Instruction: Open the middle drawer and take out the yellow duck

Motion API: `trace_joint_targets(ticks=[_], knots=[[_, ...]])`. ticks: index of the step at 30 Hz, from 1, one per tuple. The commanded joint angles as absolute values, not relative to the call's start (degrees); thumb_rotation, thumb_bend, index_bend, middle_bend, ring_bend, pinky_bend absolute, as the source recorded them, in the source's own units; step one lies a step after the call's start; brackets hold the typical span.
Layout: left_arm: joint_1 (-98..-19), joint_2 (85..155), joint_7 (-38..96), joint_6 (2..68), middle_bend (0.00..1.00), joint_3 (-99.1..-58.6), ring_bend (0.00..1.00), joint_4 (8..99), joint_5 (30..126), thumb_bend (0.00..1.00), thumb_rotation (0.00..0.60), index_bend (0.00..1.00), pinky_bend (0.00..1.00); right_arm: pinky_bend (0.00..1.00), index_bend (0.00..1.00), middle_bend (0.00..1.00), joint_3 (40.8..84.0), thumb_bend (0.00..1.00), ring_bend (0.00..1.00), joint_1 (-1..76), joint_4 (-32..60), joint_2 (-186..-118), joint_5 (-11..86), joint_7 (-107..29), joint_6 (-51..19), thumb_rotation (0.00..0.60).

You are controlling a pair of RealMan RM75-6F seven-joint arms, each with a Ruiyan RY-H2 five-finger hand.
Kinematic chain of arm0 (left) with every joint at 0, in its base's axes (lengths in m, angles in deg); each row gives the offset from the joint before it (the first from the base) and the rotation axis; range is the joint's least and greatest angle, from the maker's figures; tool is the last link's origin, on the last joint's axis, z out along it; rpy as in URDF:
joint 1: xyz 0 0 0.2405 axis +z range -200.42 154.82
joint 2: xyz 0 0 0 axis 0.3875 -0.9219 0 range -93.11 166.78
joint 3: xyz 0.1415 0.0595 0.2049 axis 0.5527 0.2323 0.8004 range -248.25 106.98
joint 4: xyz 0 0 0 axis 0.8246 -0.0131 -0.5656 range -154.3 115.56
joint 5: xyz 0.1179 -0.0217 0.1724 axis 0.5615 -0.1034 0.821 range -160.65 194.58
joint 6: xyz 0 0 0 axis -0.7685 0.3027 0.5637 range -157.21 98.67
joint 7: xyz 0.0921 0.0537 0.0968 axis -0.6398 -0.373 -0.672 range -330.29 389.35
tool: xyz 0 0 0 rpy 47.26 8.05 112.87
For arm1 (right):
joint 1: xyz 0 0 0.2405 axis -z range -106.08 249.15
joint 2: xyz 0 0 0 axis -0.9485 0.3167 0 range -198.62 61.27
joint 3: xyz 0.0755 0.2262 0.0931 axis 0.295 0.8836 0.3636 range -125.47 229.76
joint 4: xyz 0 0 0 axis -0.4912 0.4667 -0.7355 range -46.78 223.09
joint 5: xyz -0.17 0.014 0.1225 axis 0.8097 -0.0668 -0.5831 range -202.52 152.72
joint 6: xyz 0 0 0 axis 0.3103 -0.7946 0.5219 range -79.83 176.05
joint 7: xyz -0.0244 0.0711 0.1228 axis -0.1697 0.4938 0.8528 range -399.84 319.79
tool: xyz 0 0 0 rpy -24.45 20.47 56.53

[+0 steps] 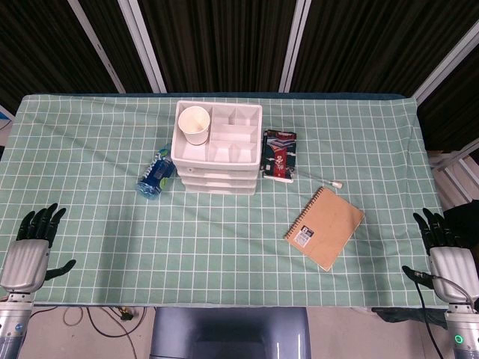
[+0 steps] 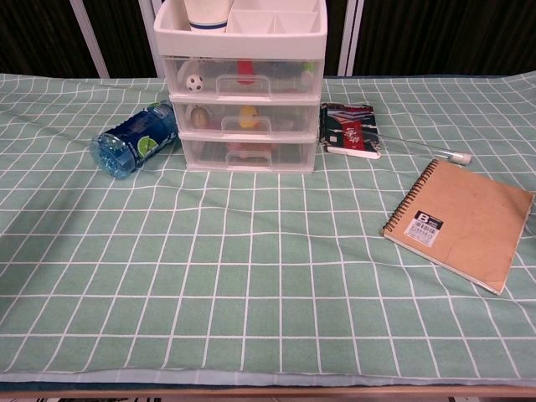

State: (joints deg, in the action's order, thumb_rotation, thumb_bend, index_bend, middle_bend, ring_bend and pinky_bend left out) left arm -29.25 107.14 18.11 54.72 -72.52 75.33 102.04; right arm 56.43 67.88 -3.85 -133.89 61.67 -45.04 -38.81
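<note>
Green checked cloth covers the table on which I work. Toward the far middle stands a white drawer unit of three clear-fronted drawers, all pushed in, with a divided tray on top; a paper cup sits in the tray's left compartment. Through the front of the middle drawer, in my chest view, I see a yellow shape, the duck, just behind the drawer's handle. The top drawer shows a small ball and something red; the bottom drawer's contents I cannot make out.

Touching the unit's left side lies a blue bottle on its side, base pointing toward me and leftward. Just to the unit's right lies a red and dark packet, flat on the cloth. A thin white stick lies to the right of the packet, near the far corner of a brown spiral notebook, which lies flat and turned at an angle, right of centre.

My left hand hovers at the near left edge of the table, fingers spread and holding nothing. My right hand hovers at the near right edge, fingers likewise apart and holding nothing. Both hands are well apart from the unit and appear only in the head view.
</note>
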Motion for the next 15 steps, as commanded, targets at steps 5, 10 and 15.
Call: trace_joint_targets(ticks=[5,10,15], knots=[[-29.27,106.98,18.4,54.68,0.0,-72.49,0.0,75.28,102.12,0.0,0.6,0.0,0.0,0.23,0.0,0.0,56.4,0.0,0.0,67.88,-4.01,-133.95,61.5,-45.24,-38.68,0.6],[-29.33,106.86,18.59,54.62,0.0,-72.4,0.0,75.38,102.36,0.0,0.6,0.0,0.0,0.23,0.0,0.0,56.4,0.0,0.0,67.89,-4.17,-133.94,61.38,-45.33,-38.59,0.6],[-29.49,106.97,18.65,54.25,0.0,-72.33,0.0,75.19,102.38,0.01,0.6,0.0,0.0,0.23,0.0,0.0,56.46,0.0,0.0,67.8,-4.28,-134.06,61.12,-45.41,-38.35,0.6]])
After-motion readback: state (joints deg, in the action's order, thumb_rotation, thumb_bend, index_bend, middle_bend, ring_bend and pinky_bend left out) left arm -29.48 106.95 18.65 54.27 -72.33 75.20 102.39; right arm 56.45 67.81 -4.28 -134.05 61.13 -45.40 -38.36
